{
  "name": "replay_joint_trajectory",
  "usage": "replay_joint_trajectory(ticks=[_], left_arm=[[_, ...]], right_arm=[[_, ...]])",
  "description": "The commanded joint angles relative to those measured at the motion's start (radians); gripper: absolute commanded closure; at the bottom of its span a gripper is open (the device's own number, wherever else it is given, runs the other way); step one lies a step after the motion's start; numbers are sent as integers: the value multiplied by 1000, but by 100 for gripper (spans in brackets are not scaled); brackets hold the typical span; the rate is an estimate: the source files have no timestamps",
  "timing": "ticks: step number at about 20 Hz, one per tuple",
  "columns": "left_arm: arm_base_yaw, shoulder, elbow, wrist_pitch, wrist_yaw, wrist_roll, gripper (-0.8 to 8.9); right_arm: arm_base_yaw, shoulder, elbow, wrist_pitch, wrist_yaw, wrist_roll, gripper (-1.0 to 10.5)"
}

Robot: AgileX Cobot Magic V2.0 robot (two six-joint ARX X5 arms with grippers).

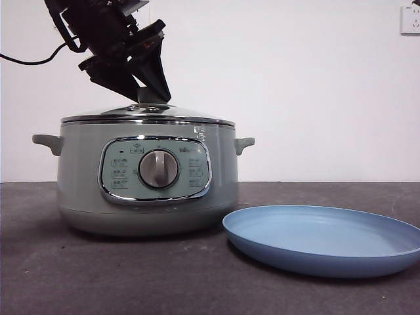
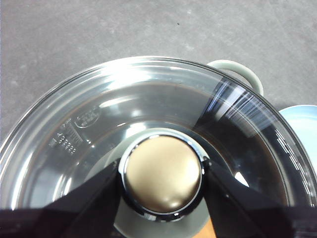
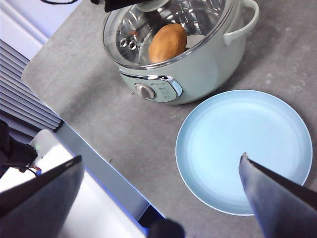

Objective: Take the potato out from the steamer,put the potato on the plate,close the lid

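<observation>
The left gripper point(image 2: 162, 181) has its jaws closed on the knob of the lid point(image 2: 99, 119), which sits on the steamer point(image 1: 147, 184) directly over the potato point(image 3: 167, 42), while the right gripper point(image 3: 161, 193), jaws wide, hovers well away over the plate point(image 3: 218, 134).

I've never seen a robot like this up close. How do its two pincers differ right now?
The left pincer is down at the steamer, its jaws closed on the lid's knob; the right pincer hangs high above the table, holding nothing. The left's jaws sit narrow around the knob, the right's are spread wide, over the plate. Both have two black jaws.
</observation>
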Motion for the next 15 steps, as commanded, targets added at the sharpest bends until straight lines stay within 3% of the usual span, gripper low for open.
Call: replay_joint_trajectory(ticks=[1,9,15], left_arm=[[-4,3,1,14,14,-1,822],[7,-162,1,39,13,-27,822],[64,-388,1,-88,-22,-45,822]], right_arm=[[2,-1,3,4,-2,50,351],[2,6,3,106,-3,134,352],[85,95,3,288,-4,251,352]])
